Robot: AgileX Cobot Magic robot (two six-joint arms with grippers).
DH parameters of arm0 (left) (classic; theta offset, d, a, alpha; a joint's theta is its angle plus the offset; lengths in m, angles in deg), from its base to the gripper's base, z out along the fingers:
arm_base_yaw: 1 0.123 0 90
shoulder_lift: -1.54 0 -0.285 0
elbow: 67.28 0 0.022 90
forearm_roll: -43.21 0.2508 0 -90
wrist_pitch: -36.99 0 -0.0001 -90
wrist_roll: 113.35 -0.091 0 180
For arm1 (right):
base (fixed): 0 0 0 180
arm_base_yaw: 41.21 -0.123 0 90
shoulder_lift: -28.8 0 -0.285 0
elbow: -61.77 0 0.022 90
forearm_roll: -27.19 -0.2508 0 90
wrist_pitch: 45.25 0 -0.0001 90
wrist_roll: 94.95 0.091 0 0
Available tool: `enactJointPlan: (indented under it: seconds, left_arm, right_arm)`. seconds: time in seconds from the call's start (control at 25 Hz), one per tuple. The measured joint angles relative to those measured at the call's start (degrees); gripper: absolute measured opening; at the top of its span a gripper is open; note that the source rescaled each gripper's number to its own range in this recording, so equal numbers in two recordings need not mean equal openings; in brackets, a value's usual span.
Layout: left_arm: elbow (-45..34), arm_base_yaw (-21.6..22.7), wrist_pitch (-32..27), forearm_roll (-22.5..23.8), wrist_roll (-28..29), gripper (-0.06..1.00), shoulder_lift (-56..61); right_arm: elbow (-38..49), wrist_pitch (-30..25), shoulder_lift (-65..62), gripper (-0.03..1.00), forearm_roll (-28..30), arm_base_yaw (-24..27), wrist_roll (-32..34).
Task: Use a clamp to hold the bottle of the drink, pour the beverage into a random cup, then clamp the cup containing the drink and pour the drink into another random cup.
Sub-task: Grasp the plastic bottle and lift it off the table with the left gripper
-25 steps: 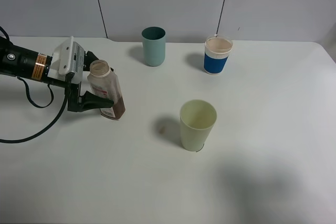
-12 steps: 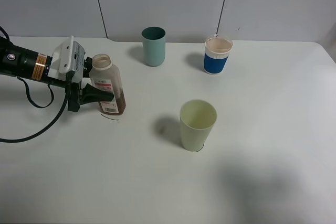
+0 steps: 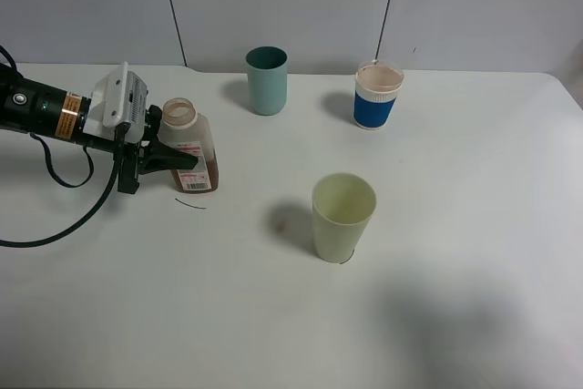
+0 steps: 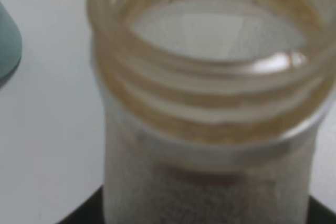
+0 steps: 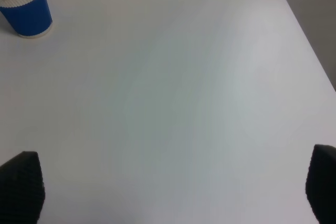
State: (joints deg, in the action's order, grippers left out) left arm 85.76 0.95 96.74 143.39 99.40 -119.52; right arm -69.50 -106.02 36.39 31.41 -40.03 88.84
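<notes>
My left gripper (image 3: 173, 160) is shut on a clear open bottle (image 3: 189, 154) with brown drink in its bottom, holding it slightly tilted on the table at the left. The left wrist view is filled by the bottle's open neck (image 4: 210, 77). A pale green cup (image 3: 343, 217) stands in the middle. A teal cup (image 3: 266, 80) and a blue cup with a white rim (image 3: 377, 96) stand at the back. My right gripper (image 5: 172, 187) is open and empty over bare table; it does not show in the exterior view.
A thin dark arc mark (image 3: 191, 204) lies on the white table (image 3: 437, 298) just in front of the bottle. The blue cup (image 5: 23, 6) shows at one corner of the right wrist view. The table's right edge (image 5: 304, 35) is near the right gripper.
The left gripper has closed on the bottle and shifted it slightly back, uncovering a dark arc mark where it stood. The cups have not moved.
</notes>
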Motion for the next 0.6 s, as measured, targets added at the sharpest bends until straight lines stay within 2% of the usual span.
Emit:
enactJointPlan:
  seconds: [0.28,0.6]
  left_arm:
    - [0.0,0.0,-0.1,0.0,1.1,0.02,0.0]
    - [0.0,0.0,-0.7,-0.3,7.6,0.02,0.2]
  right_arm:
    - [0.0,0.0,0.0,1.00,0.0,0.0,0.0]
    - [0.0,0.0,0.0,1.00,0.0,0.0,0.0]
